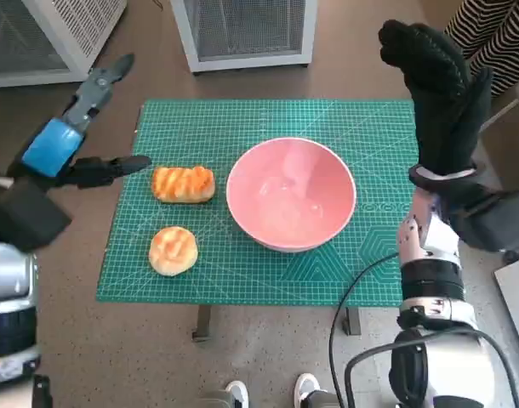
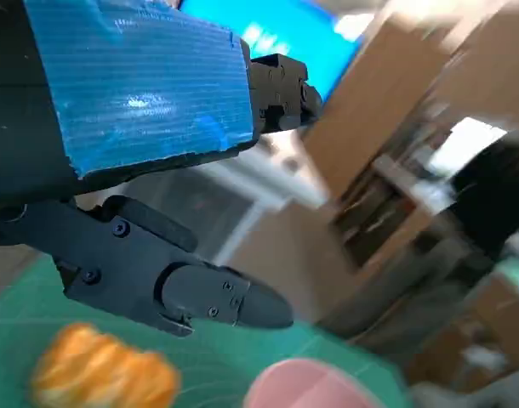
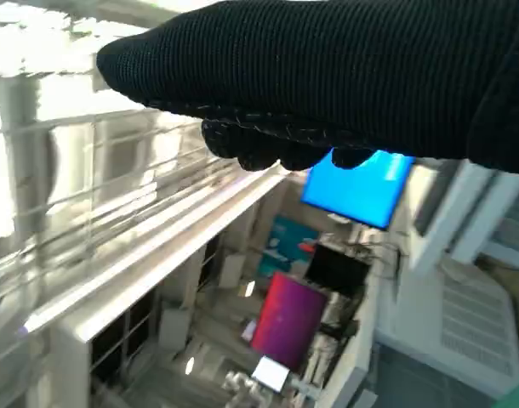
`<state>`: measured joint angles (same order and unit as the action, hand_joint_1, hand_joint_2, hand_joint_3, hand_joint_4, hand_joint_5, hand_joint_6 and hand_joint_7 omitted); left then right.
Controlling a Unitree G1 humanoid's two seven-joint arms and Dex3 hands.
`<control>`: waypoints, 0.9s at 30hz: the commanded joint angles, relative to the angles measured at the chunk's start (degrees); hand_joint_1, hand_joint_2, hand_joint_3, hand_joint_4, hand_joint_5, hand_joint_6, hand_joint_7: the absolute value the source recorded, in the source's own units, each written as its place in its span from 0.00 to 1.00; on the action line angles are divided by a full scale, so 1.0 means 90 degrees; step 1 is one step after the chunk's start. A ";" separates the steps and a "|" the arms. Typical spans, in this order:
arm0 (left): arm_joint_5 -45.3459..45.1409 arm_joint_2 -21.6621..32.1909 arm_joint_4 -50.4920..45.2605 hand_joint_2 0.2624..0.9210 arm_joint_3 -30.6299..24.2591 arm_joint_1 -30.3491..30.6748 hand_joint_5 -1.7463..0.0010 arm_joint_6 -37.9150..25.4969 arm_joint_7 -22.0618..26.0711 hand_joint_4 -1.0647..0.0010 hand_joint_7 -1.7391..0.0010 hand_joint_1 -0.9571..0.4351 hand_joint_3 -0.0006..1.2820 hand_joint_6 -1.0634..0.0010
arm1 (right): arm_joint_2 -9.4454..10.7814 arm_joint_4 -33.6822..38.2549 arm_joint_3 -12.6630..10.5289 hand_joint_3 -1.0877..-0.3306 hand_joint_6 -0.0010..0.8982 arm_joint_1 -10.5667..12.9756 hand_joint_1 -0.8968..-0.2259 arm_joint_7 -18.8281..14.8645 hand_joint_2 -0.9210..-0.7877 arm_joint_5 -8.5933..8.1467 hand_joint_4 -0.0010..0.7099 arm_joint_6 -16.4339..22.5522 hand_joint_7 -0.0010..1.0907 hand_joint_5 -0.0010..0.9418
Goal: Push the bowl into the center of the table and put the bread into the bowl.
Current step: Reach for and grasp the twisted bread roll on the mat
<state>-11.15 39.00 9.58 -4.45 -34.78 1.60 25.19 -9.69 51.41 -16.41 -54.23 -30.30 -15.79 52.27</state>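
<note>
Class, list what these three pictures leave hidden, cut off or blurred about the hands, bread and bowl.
- Right wrist view: table, bowl and bread are absent; the gloved right hand fills the top, its fingers barely visible.
- Left wrist view: the pink plastic bowl is cut by the edge; the oblong glazed bread roll is blurred.
- Head view: the bowl hides the green cutting mat beneath it; the undersides of the round bun and the roll are unseen.
</note>
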 commanded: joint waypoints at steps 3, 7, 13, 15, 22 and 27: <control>-0.0722 0.0062 0.0150 0.70 0.0740 -0.0438 0.99 -0.0813 0.0212 0.87 0.90 0.63 0.00 0.84 | -0.0013 -0.0307 0.0095 0.48 0.08 0.0360 0.48 0.0012 0.00 -0.0101 0.32 -0.0178 0.54 0.02; -0.1222 0.0003 0.0376 0.70 0.1206 -0.0709 0.99 -0.1240 0.0256 0.83 0.92 0.68 0.00 0.80 | -0.0025 -0.0385 0.0110 0.48 0.08 0.0421 0.49 0.0079 0.00 -0.0090 0.31 -0.0196 0.54 0.02; -0.1818 -0.0195 0.0845 0.70 0.1826 -0.1158 1.00 -0.1840 0.0404 0.80 0.95 0.71 0.00 0.76 | -0.0042 -0.0510 0.0138 0.47 0.08 0.0507 0.48 0.0177 0.00 -0.0031 0.31 -0.0168 0.54 0.01; -0.1968 -0.0267 0.1030 0.70 0.2002 -0.1284 1.00 -0.1973 0.0443 0.80 0.95 0.71 0.00 0.76 | -0.0053 -0.0538 0.0145 0.47 0.07 0.0524 0.48 0.0203 0.00 -0.0023 0.30 -0.0172 0.54 0.01; -0.2259 -0.0498 0.1637 0.71 0.2438 -0.1593 1.00 -0.2050 0.0467 0.80 0.96 0.70 0.00 0.75 | -0.0095 -0.0601 0.0176 0.47 0.07 0.0559 0.48 0.0234 0.00 -0.0037 0.30 -0.0191 0.55 0.01; -0.2377 -0.0656 0.2222 0.71 0.2650 -0.1740 1.00 -0.1795 0.0311 0.81 0.97 0.69 0.00 0.75 | -0.0102 -0.0587 0.0187 0.47 0.07 0.0563 0.48 0.0209 0.00 -0.0081 0.30 -0.0216 0.55 0.01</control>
<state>-31.53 33.69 26.74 18.19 -48.99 -15.74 28.80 -10.37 45.96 -14.90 -50.55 -28.53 -16.13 51.03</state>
